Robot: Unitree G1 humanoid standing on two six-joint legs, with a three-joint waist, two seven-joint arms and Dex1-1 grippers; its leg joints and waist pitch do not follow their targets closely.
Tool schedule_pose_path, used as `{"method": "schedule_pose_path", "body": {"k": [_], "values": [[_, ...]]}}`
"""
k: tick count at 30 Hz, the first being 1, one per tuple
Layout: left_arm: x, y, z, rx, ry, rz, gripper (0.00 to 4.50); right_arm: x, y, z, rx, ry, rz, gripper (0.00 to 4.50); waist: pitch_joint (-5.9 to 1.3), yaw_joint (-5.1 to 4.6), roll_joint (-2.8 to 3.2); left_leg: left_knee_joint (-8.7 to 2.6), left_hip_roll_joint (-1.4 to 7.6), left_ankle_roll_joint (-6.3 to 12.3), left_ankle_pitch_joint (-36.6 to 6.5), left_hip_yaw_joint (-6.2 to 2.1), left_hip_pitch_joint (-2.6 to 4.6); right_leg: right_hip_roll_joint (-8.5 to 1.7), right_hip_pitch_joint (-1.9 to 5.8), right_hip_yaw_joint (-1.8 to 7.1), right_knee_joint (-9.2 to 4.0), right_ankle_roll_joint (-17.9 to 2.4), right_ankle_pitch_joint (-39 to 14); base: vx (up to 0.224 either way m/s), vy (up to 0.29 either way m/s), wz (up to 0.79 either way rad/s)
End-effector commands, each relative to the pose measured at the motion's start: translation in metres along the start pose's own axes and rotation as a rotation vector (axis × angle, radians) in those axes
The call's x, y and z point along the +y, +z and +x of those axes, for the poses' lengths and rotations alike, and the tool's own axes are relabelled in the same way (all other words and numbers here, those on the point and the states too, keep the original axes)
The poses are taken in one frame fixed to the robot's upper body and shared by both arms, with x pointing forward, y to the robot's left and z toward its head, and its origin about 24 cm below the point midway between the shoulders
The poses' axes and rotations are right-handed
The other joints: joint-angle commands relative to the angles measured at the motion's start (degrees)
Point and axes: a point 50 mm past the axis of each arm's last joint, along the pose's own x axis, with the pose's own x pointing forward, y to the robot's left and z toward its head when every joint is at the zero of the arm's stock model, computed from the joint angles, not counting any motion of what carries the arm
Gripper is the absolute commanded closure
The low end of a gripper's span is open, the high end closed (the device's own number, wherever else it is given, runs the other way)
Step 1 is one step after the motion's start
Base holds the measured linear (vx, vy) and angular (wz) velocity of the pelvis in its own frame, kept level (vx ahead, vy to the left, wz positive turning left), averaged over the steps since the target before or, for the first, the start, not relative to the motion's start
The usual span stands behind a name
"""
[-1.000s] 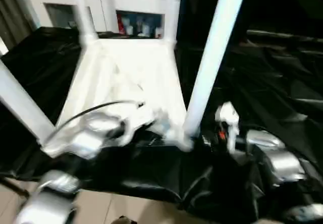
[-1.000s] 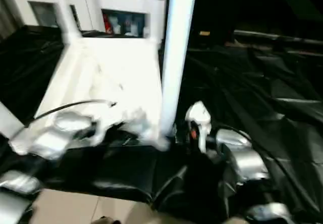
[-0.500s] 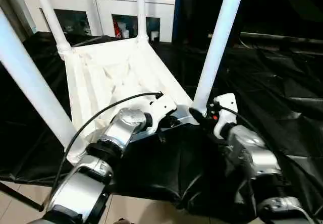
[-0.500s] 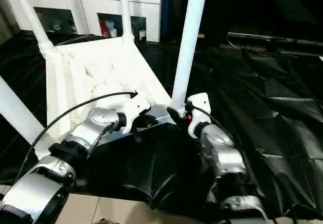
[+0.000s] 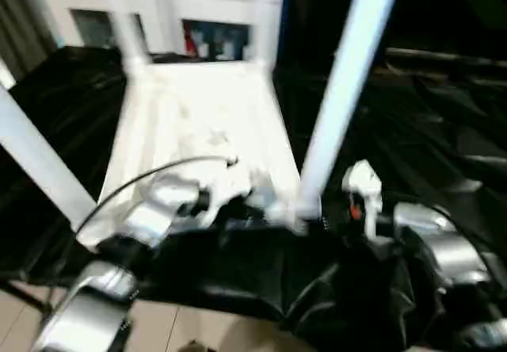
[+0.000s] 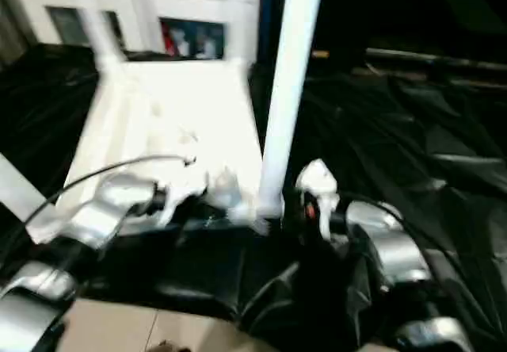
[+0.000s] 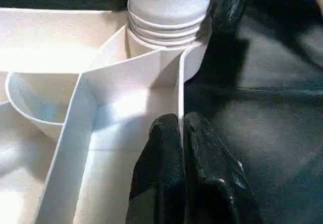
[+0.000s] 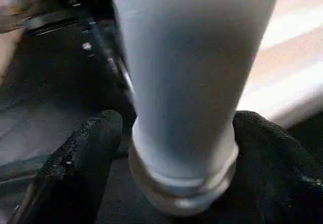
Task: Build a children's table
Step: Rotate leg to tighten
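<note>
The children's table lies upside down on the black-draped work table, its white ribbed tabletop (image 5: 202,114) facing up. White legs stand in its corner sockets, the near right leg (image 5: 342,106) closest to my hands. My left gripper (image 7: 180,120) is shut on the tabletop's thin rim wall (image 7: 179,77), right beside that leg's ribbed base (image 7: 169,17). My right gripper (image 8: 177,119) straddles the same leg (image 8: 192,72) just above its collar. Its black fingers (image 8: 86,153) are spread on either side, with a dark gap on one side.
Black cloth (image 5: 444,114) covers the work table to the right and left of the tabletop. A white cabinet (image 5: 198,3) stands behind. The table's front edge drops to a tiled floor (image 5: 182,328). A black cable (image 5: 158,170) arcs over my left forearm.
The whole picture has swung and blurred as the head moved. Both grippers stay at the near right corner, the left on the rim and the right around the leg's base.
</note>
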Motion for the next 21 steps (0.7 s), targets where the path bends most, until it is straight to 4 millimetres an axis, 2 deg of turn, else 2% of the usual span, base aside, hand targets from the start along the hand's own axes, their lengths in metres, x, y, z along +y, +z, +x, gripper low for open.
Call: {"method": "schedule_pose_path", "body": {"k": [1,4,5,9,11,17,19,20,21], "values": [[-0.006,0.008,-0.001,-0.062,-0.053,0.012,4.50,0.002,0.006,-0.001,-0.024,0.037,-0.009,0.79,-2.98,-0.14,-0.60,-4.34,4.58,1.54,-15.6,-2.22,1.27,-5.16,1.51,3.21,-4.74,-12.5,-16.1,0.000,0.000,0.00],[-0.008,0.004,-0.006,-0.050,-0.059,0.007,4.50,0.003,0.005,0.000,-0.020,0.044,-0.006,0.79,-2.88,-0.41,-0.66,-4.41,4.43,0.85,-16.5,-2.27,1.30,-5.10,1.35,3.27,-5.04,-11.7,-18.0,0.000,0.000,0.00],[-0.008,0.004,-0.006,-0.046,-0.058,0.006,4.50,0.003,0.004,0.001,-0.017,0.046,-0.006,0.95,-2.91,-0.44,-0.74,-4.41,4.39,0.78,-16.4,-2.26,1.31,-5.08,1.36,3.31,-5.06,-11.6,-18.1,0.000,0.000,0.00],[-0.008,0.003,-0.008,-0.043,-0.045,0.007,4.50,0.005,0.003,0.002,-0.018,0.057,0.003,1.15,-3.05,-0.36,-0.84,-4.27,4.33,1.29,-14.4,-2.18,1.19,-4.99,1.50,3.29,-4.73,-12.0,-15.0,0.000,0.000,0.00],[-0.007,0.004,-0.008,-0.044,-0.043,0.007,4.50,0.006,0.003,0.002,-0.018,0.062,0.005,1.44,-3.04,-0.37,-0.79,-4.26,4.32,1.53,-14.1,-2.16,1.19,-4.99,1.51,3.26,-4.70,-12.1,-14.8,0.000,0.000,0.00],[-0.002,0.007,-0.003,-0.061,0.030,-0.007,4.50,0.010,-0.004,0.005,-0.027,0.047,0.044,1.81,-3.03,-0.37,-0.86,-4.21,4.31,1.55,-14.1,-2.16,1.21,-4.99,1.54,3.27,-4.76,-12.0,-14.9,0.000,0.000,0.00],[0.005,0.008,0.002,-0.061,0.107,-0.023,4.50,0.008,-0.010,0.009,-0.030,-0.032,0.087,1.84,-2.94,-0.36,-0.90,-4.20,4.27,1.33,-14.5,-2.20,1.20,-5.11,1.46,3.30,-4.92,-11.8,-16.1,0.000,0.000,0.00],[0.013,0.012,0.009,-0.072,0.186,-0.042,4.50,0.003,-0.019,0.013,-0.010,-0.134,0.155,1.85,-2.65,-0.69,-0.91,-4.33,4.07,0.72,-16.1,-2.22,1.38,-4.94,1.04,3.27,-5.43,-11.1,-19.6,0.000,0.000,0.00],[0.013,0.012,0.009,-0.072,0.186,-0.042,4.50,0.003,-0.019,0.013,-0.010,-0.134,0.155,1.86,-2.62,-0.65,-0.95,-4.27,4.05,0.07,-17.3,-2.27,1.65,-5.03,0.99,3.21,-5.59,-10.7,-21.5,0.000,0.000,0.00]]}}
